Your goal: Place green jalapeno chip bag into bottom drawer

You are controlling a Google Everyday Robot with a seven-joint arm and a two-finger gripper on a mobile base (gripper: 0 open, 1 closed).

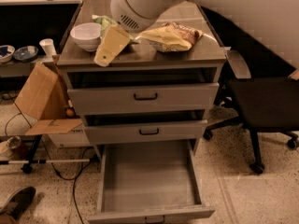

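Cannot make out any text, brand, number or sign. Brownish patches on the larger yellow and brown chip bag [170, 37], upper centre of the frame: unreadable. Same for the pale patches on the small crinkly light-green jalapeno chip bag [103, 21], upper left of centre. Nothing legible on the cream-coloured gripper [103, 57] either, hanging over the grey metal cabinet top [187, 55] just right of the white bowl [86, 34].

The arm [140, 3] hides most of the green jalapeno chip bag [105, 22], 12 o'clock from the gripper [105, 55] over the cabinet [154, 57]. The bottom drawer [149, 181] is cropped at 6 o'clock.
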